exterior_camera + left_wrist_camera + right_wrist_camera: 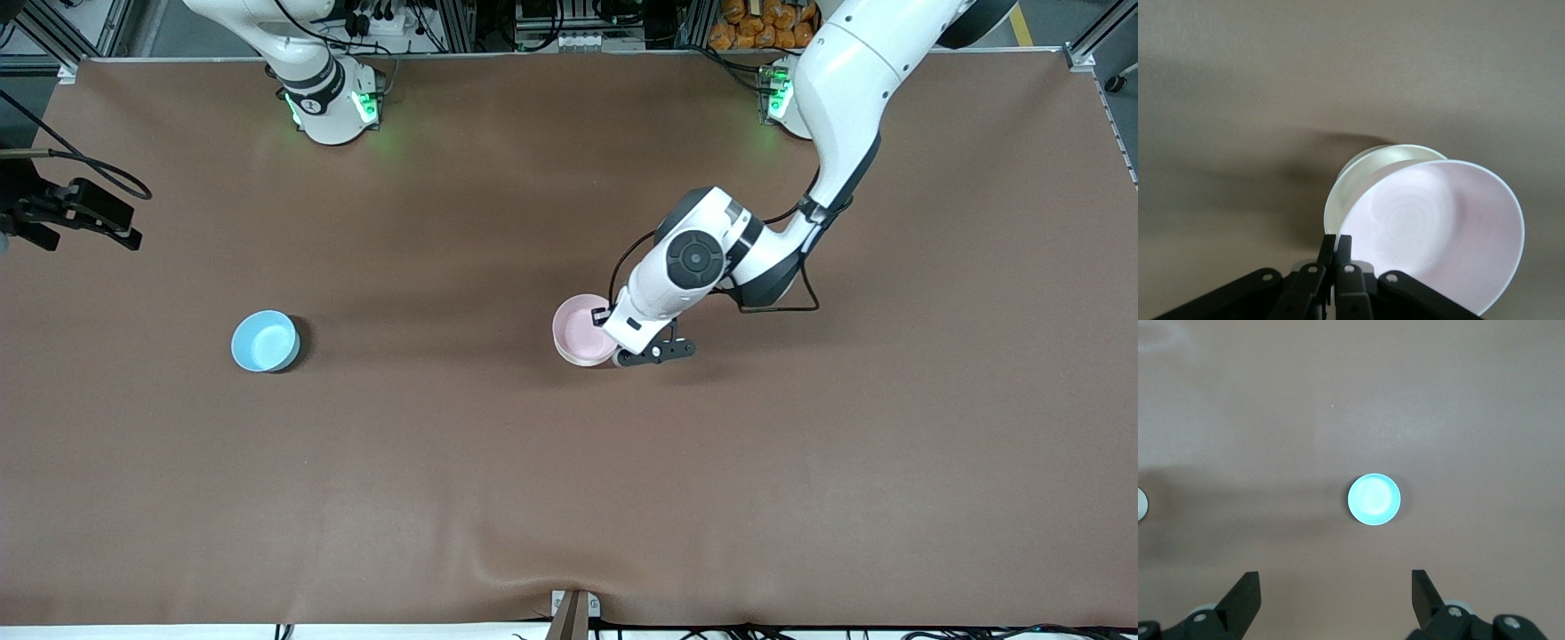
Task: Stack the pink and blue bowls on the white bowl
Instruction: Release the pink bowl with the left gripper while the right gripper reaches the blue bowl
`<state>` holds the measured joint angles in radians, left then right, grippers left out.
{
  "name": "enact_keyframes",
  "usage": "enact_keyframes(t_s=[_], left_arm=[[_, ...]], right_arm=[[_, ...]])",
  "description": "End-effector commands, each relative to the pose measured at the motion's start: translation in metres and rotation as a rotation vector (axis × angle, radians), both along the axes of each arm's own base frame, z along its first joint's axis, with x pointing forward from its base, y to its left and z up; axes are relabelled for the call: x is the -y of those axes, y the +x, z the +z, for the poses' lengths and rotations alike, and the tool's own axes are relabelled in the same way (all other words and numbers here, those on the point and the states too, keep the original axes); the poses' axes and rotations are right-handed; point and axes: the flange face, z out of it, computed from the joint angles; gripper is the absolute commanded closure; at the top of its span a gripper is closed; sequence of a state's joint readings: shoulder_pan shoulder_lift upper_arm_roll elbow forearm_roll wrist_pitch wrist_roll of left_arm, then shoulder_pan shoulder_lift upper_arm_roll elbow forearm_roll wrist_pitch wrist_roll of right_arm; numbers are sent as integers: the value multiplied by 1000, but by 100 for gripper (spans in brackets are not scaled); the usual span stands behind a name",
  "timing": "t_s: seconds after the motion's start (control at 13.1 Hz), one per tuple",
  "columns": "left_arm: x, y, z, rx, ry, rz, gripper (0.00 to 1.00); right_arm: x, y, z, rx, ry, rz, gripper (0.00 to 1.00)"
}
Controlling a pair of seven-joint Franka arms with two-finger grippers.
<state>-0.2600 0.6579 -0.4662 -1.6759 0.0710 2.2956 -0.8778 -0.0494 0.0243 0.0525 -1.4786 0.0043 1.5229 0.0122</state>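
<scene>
My left gripper (615,353) is shut on the rim of the pale pink bowl (580,327) in the middle of the table. In the left wrist view the pink bowl (1438,227) is tilted, partly inside the white bowl (1355,177) under it, with the closed fingers (1336,245) pinching its rim. The light blue bowl (264,341) stands alone toward the right arm's end. My right gripper (1335,587) is open and empty, high over the table, with the blue bowl (1374,499) below it.
Bare brown table (569,498) all around both bowl spots. The two arm bases (333,107) stand along the table's edge farthest from the front camera. A clamp (573,613) sits at the edge nearest it.
</scene>
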Motion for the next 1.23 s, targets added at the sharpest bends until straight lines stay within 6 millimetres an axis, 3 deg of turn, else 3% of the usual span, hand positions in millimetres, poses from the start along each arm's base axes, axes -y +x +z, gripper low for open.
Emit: enact_keyframes(t_s=[0.0, 0.61, 0.69, 0.77, 0.84, 1.0, 1.15], left_arm=[[0, -2, -5, 8, 32, 6, 100], [3, -6, -16, 3, 47, -6, 100], [2, -4, -14, 8, 48, -7, 61], [-4, 1, -11, 43, 81, -28, 1], [-9, 7, -6, 80, 106, -45, 0], [-29, 25, 32, 137, 103, -14, 0], [-70, 45, 90, 171, 138, 45, 0]], right_arm=[[3, 1, 2, -1, 13, 5, 0], [3, 1, 2, -3, 13, 4, 0], [3, 1, 2, -3, 13, 4, 0], [3, 1, 2, -3, 13, 4, 0], [3, 1, 2, -3, 13, 4, 0], [3, 1, 2, -3, 13, 4, 0], [4, 1, 2, -3, 13, 2, 0]])
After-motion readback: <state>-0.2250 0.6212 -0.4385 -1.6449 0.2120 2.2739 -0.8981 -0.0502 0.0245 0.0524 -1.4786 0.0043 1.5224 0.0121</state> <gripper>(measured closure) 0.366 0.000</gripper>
